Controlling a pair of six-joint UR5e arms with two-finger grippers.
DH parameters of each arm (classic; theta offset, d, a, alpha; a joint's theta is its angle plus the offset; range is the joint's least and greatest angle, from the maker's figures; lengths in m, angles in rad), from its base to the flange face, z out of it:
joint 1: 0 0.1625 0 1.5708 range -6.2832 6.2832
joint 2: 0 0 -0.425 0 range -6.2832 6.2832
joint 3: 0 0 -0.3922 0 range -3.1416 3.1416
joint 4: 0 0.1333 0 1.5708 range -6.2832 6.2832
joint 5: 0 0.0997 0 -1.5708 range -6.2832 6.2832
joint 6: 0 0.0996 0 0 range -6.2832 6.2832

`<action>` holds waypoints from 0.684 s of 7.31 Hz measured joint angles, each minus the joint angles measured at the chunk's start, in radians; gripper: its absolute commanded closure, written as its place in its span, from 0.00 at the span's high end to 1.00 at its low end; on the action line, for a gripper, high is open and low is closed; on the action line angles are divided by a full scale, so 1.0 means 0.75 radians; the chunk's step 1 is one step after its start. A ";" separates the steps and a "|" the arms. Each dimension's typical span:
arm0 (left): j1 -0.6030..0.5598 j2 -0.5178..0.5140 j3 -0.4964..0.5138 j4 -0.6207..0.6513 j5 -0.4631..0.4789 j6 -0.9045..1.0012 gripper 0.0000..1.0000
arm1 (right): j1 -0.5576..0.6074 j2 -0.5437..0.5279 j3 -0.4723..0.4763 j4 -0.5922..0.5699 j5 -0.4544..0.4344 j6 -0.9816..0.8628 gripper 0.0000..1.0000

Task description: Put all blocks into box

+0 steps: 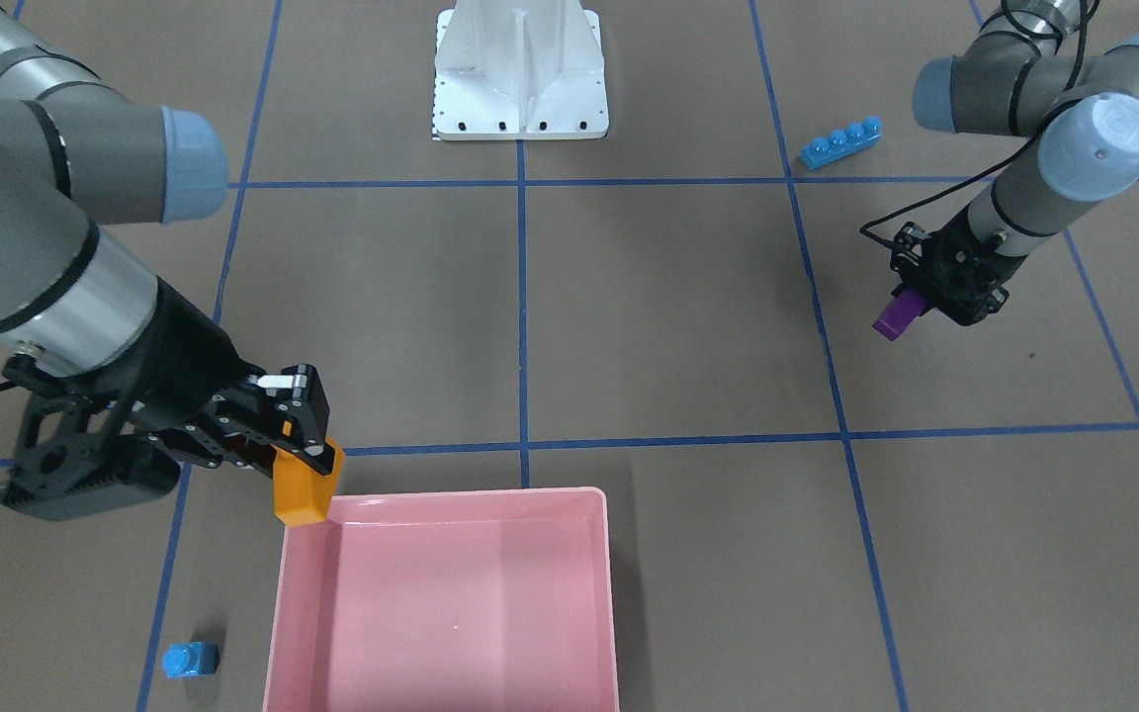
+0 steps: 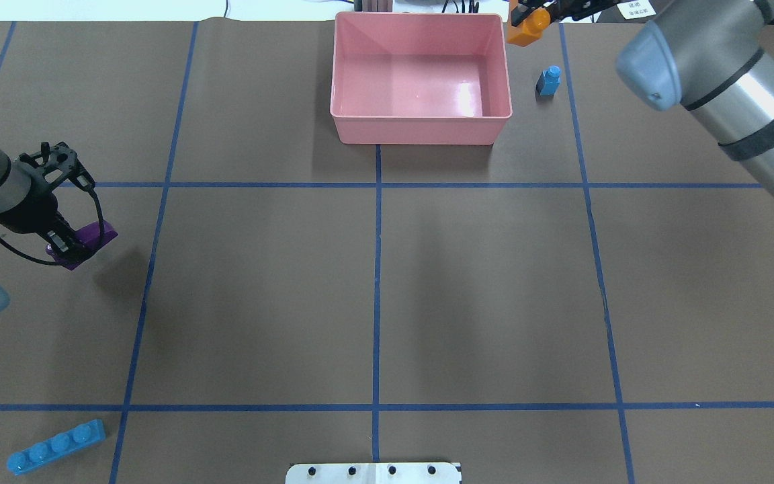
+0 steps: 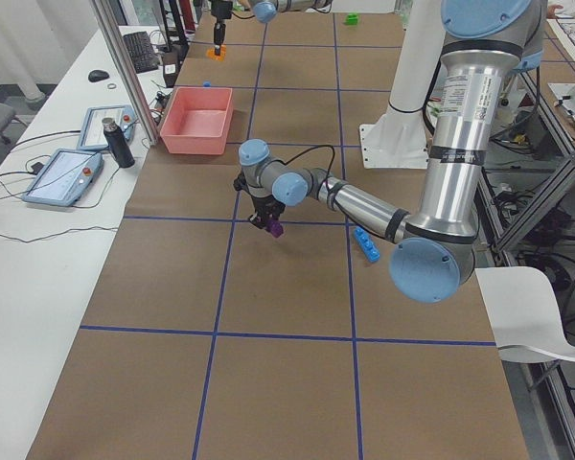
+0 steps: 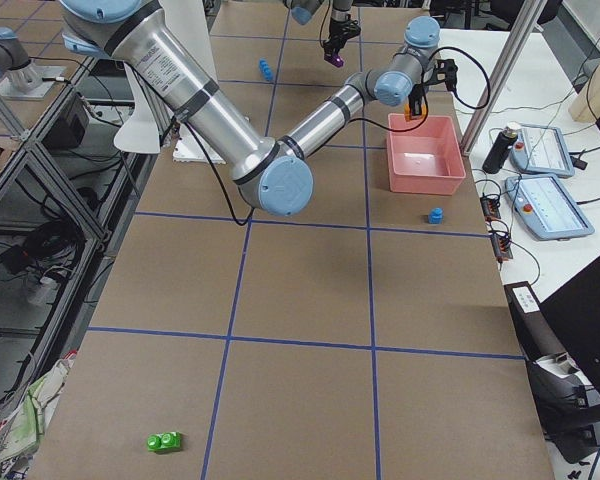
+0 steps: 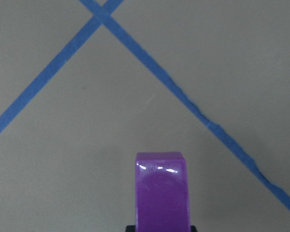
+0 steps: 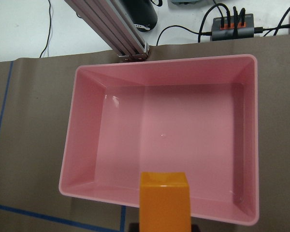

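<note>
My right gripper [image 1: 310, 463] is shut on the orange brick [image 1: 305, 491] and holds it above the table at the right-hand rim of the pink box [image 1: 441, 494]. In the right wrist view the orange brick [image 6: 164, 203] hangs over the rim of the box [image 6: 159, 130], which holds nothing. My left gripper [image 2: 70, 247] is shut on the purple brick [image 2: 88, 236], lifted off the table far to the left; the brick also shows in the left wrist view [image 5: 162, 193]. The short blue brick [image 2: 549, 81] stands right of the box. The long blue brick [image 2: 56, 447] lies near left. The green brick [image 4: 165, 440] lies far right.
The white robot base [image 1: 520, 79] stands at the table's near-middle edge. Blue tape lines grid the brown table. An aluminium post [image 6: 116, 29] and cables stand just beyond the box. A side table with tablets [image 3: 67, 172] and a bottle [image 3: 115, 144] lies past the far edge.
</note>
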 measured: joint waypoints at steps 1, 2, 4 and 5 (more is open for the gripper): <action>-0.016 -0.024 -0.025 0.057 -0.003 -0.001 0.00 | -0.026 0.086 -0.141 0.005 -0.029 -0.006 0.00; -0.037 -0.038 -0.035 0.082 -0.014 -0.001 0.00 | -0.047 0.144 -0.270 0.037 -0.049 -0.011 0.00; -0.094 -0.090 -0.041 0.143 -0.080 -0.002 0.00 | -0.085 0.180 -0.470 0.140 -0.073 -0.013 0.00; -0.112 -0.123 -0.044 0.183 -0.098 -0.002 0.00 | -0.100 0.188 -0.532 0.159 -0.084 -0.013 0.92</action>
